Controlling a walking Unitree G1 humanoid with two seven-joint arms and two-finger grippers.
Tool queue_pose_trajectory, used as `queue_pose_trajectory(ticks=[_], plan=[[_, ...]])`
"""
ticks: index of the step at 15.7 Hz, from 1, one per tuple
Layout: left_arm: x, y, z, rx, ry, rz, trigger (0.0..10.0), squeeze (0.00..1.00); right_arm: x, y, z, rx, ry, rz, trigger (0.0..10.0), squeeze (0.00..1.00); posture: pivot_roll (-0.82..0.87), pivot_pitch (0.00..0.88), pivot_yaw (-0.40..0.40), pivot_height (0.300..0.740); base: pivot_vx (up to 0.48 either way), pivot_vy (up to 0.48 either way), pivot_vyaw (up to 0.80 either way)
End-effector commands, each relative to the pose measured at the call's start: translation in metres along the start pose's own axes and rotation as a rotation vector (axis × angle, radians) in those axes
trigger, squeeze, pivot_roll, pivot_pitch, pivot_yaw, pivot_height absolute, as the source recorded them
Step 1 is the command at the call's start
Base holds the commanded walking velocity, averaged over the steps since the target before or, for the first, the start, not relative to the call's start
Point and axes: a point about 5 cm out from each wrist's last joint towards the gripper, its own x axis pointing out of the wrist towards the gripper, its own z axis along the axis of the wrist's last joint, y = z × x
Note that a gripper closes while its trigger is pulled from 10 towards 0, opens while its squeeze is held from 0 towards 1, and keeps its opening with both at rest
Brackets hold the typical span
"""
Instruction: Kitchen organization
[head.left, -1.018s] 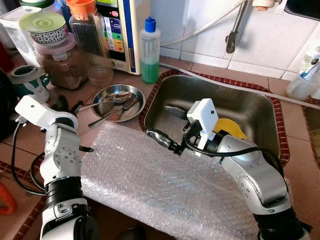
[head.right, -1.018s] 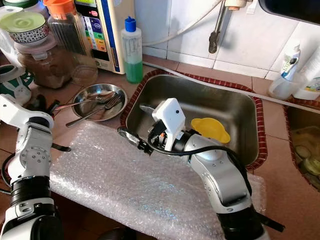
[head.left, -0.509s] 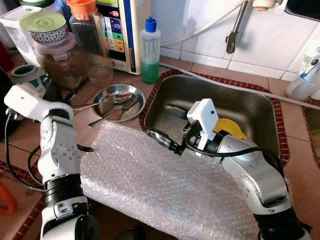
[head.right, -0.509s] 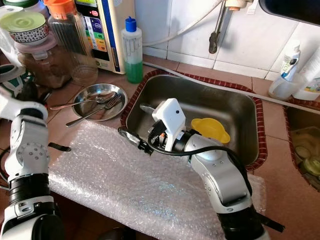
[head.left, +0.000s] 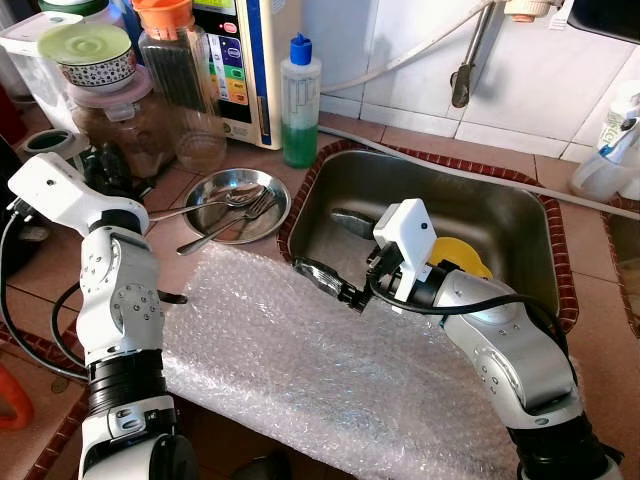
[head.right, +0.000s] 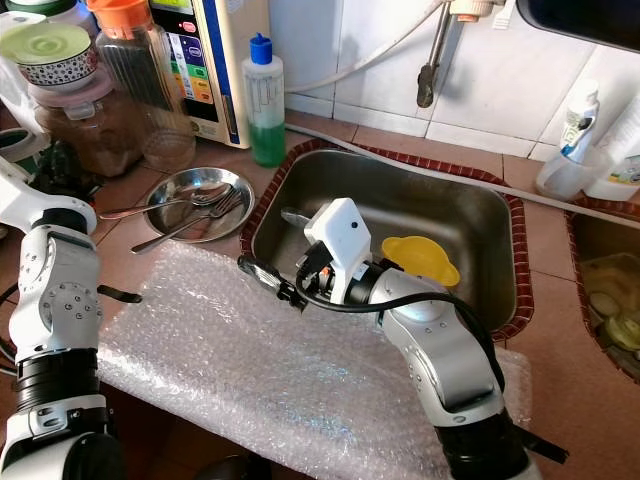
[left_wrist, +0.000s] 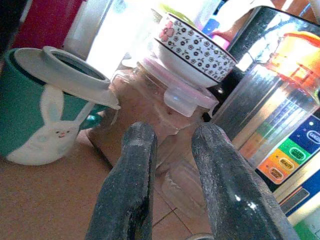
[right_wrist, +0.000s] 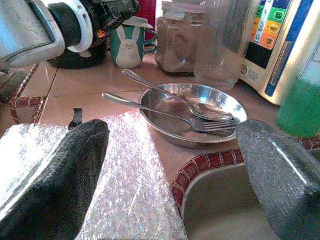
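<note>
The right gripper (head.left: 325, 282) hovers low over the near left corner of the sink (head.left: 520, 215), just above the far edge of the bubble wrap (head.left: 330, 370) spread on the worktop (head.left: 590, 330). In its wrist view the two black fingers (right_wrist: 60, 175) stand wide apart with nothing between them; past them lie the wrap's edge, the sink's tiled rim and the steel plate (right_wrist: 200, 112).

The left gripper (left_wrist: 175, 190) is raised at the far left of the worktop, near the teal rabbit mug (left_wrist: 37, 125) and the brown-filled jar (left_wrist: 150, 115). Its fingers (left_wrist: 132, 185) show a narrow gap and hold nothing; they touch neither mug nor jar. In the head views the left fingers are mostly hidden behind the arm's white wrist housing, dark against the clutter.

The steel plate (head.left: 238, 203) sits on the worktop between the jars and the sink, carrying a spoon (right_wrist: 165, 92) and a fork (right_wrist: 175, 117) whose handles stick out over its rim towards the left arm. A patterned bowl (left_wrist: 195, 50) with a green lid rests on top of the jar. A clear container with an orange cap (head.left: 170, 50) and a green soap bottle (head.left: 299, 100) stand along the wall.

Inside the sink a yellow object (head.right: 420, 258) is partly covered by the right arm, so its shape is unclear, and a dark finger of the right gripper beside it is hard to make out. The wrap's near edge is partly cut off at the bottom of the head views.
</note>
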Motion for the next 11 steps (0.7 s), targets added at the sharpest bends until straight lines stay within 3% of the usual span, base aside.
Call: queue_pose_trajectory(ticks=[1,7,11], plan=[[-0.002,0.009,-0.005,0.015,0.015,0.045,10.0,1.0,0.001,0.001,0.001,-0.016,0.001,0.014,10.0,0.0,0.01,0.116,0.008,0.74,0.0,0.0,0.0],[-0.011,0.022,-0.023,0.049,0.067,0.101,10.0,1.0,-0.001,0.003,-0.001,-0.025,0.013,0.021,10.0,0.0,0.0,0.123,0.003,0.74,0.0,0.0,0.0],[-0.006,0.024,-0.027,0.044,0.08,0.104,10.0,1.0,-0.001,0.007,0.0,-0.015,0.017,0.052,10.0,0.0,0.0,0.123,0.002,0.74,0.0,0.0,0.0]])
